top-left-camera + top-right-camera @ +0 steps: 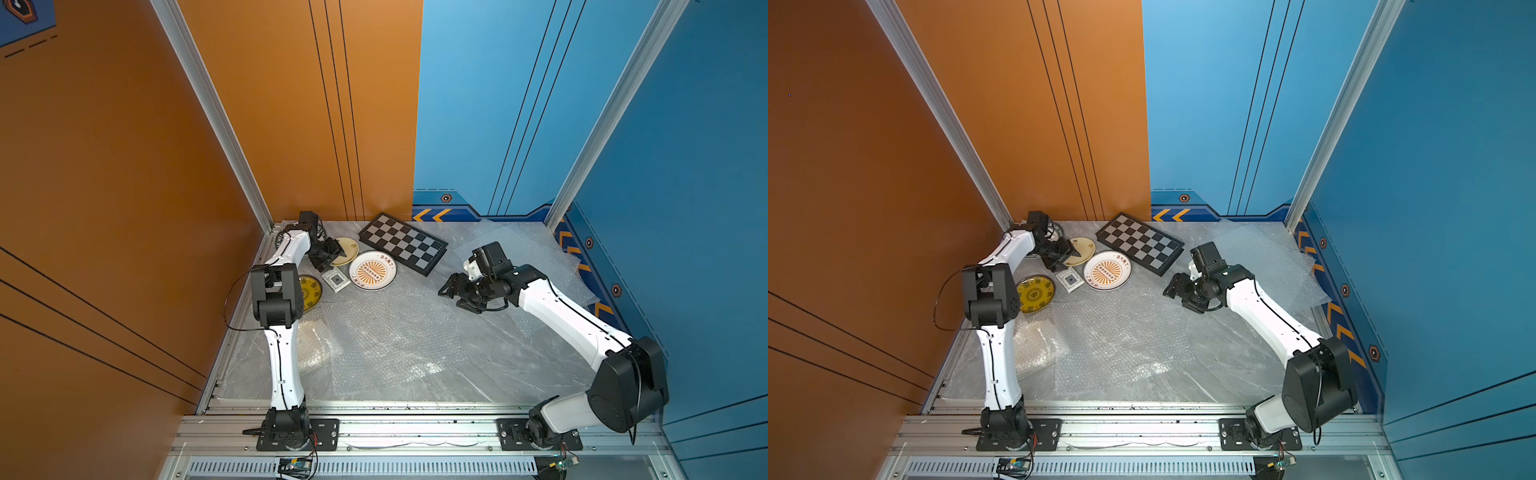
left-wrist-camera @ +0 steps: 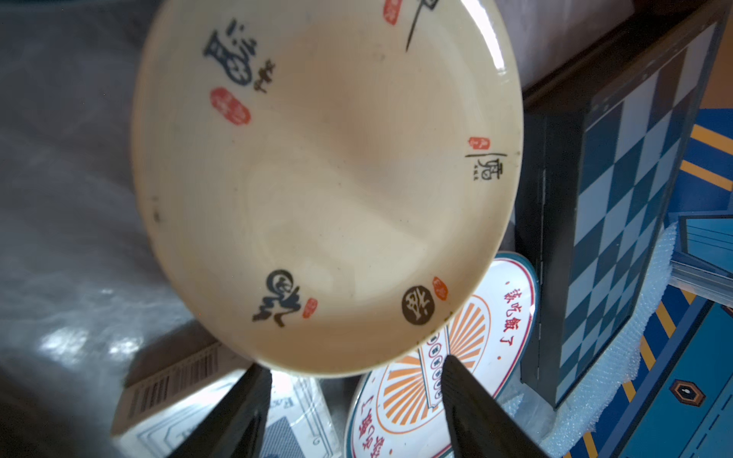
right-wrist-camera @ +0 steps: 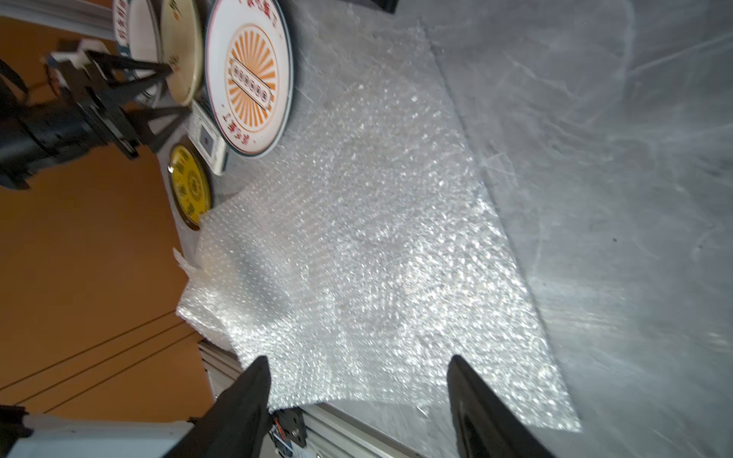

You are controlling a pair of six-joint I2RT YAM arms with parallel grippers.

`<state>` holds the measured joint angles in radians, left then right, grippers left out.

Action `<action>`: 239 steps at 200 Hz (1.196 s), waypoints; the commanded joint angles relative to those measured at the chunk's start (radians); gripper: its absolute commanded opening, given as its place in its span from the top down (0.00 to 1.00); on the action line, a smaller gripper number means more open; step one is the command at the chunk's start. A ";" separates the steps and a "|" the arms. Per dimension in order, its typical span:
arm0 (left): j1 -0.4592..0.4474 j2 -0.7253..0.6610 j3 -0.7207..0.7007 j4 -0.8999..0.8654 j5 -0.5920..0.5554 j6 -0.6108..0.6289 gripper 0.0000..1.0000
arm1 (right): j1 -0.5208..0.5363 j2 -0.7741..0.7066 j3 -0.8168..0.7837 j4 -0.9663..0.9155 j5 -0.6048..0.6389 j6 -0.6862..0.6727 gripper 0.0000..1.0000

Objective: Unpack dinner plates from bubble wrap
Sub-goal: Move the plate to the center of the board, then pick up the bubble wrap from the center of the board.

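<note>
Nothing gripped.
Left end effector [image 2: 355, 363] gapes at rim of cream plate [image 2: 325, 178]; right end effector [image 3: 357, 358] gapes over bubble wrap [image 3: 377, 238].

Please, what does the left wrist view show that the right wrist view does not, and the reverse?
Only the left wrist view: the squares of the checkerboard and a barcode. Only the right wrist view: the yellow dark-rimmed plate and the white plate with lettered rim. Both: the cream plate, the orange sunburst plate, the small white card, bubble wrap.
</note>
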<state>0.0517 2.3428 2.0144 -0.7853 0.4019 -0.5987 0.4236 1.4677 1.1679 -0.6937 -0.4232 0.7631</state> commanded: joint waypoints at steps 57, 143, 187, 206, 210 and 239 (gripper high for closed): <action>-0.054 -0.043 -0.042 -0.015 0.068 0.002 0.31 | -0.034 0.060 -0.166 -0.154 0.047 -0.249 0.27; -0.001 -0.377 -0.352 0.008 0.074 0.025 0.30 | -0.006 0.237 -0.162 -0.003 0.060 -0.323 0.30; 0.039 -0.489 -0.402 0.007 0.098 0.024 0.29 | 0.027 0.315 -0.104 0.029 0.070 -0.323 0.34; 0.045 -0.543 -0.439 0.008 0.105 0.019 0.29 | 0.065 0.346 -0.078 0.033 0.090 -0.323 0.36; 0.045 -0.556 -0.450 0.008 0.104 0.017 0.29 | 0.072 0.351 -0.073 0.034 0.097 -0.323 0.37; 0.038 -0.649 -0.544 0.011 0.106 0.015 0.29 | 0.123 0.372 -0.057 0.028 0.196 -0.300 0.54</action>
<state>0.0971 1.7786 1.5349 -0.7670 0.4805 -0.5915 0.5072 1.7939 1.1095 -0.6930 -0.3332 0.4614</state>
